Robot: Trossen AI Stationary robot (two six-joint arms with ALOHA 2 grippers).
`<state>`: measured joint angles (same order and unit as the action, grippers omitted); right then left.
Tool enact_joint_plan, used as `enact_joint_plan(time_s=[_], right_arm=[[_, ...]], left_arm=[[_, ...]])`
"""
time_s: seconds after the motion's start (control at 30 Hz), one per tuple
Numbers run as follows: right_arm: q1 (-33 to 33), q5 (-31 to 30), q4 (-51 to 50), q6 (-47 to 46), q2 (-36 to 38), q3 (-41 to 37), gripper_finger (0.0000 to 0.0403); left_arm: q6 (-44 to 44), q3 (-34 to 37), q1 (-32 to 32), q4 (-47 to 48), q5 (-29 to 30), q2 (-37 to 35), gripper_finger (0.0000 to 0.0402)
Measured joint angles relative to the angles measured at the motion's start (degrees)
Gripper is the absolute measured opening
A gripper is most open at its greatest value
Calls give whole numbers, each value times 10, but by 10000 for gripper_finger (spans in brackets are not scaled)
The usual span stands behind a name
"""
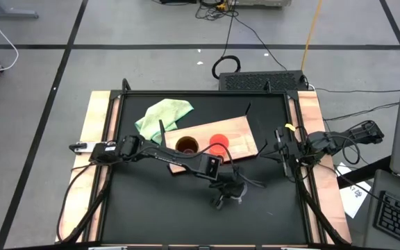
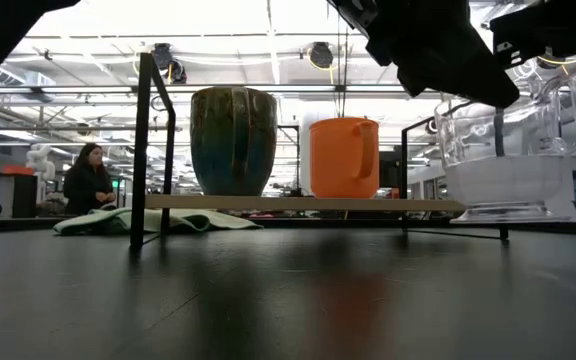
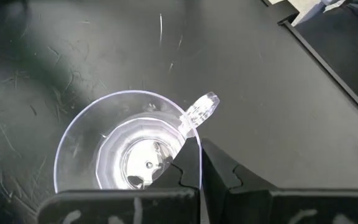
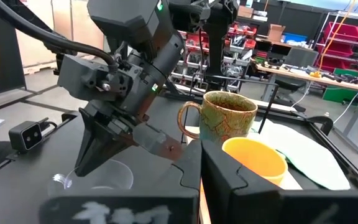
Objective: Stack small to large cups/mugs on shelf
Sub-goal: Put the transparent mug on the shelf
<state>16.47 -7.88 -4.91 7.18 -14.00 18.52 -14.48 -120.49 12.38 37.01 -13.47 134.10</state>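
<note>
The clear glass cup [image 3: 126, 143] is held upright in the air above the black table [image 1: 151, 215]. It also shows in the high view [image 1: 233, 196] and the low view [image 2: 498, 150]. My left gripper [image 3: 199, 163] is above it and shut on its rim. The brown mug [image 1: 187, 145] and the orange cup [image 1: 219, 144] stand side by side, bases down, on the light-wood shelf board [image 1: 238, 132]. My right gripper [image 1: 281, 147] waits at the table's right side. In its wrist view [image 4: 201, 163] its fingers are shut and empty. My left gripper pinches the glass cup's rim [image 3: 199, 146] right beside the handle [image 3: 201, 112]. One finger [image 3: 173, 174] is inside the cup and one [image 3: 229, 177] outside. The fingers come from above, pointing down. The cup is upright; its base is off the table.
A light green cloth [image 1: 164, 114] lies at the board's far left. A thin black frame [image 2: 148, 140] stands around the table edges. A person [image 2: 88, 180] sits in the room behind. Open black tabletop lies near and left of the glass cup.
</note>
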Motion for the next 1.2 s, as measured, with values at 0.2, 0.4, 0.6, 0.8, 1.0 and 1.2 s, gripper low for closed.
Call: enact_joint_plan(time_s=[0.2,0.4,0.6,0.8,1.0,1.2], right_arm=[[0,0,0,0,0,0,0],[0,0,0,0,0,0,0],[0,0,2,0,0,0,0],[0,0,2,-1,0,0,0],[0,0,2,-1,0,0,0],[0,0,2,-5,0,0,0]], left_arm=[[-4,0,0,1,-5,0,0],[0,8,0,-5,-18,0,0],[9,29,2,-18,-14,0,0],[11,45,6,-34,-12,0,0],[12,56,6,-45,-11,-1,0],[6,56,8,-44,-11,-1,18]])
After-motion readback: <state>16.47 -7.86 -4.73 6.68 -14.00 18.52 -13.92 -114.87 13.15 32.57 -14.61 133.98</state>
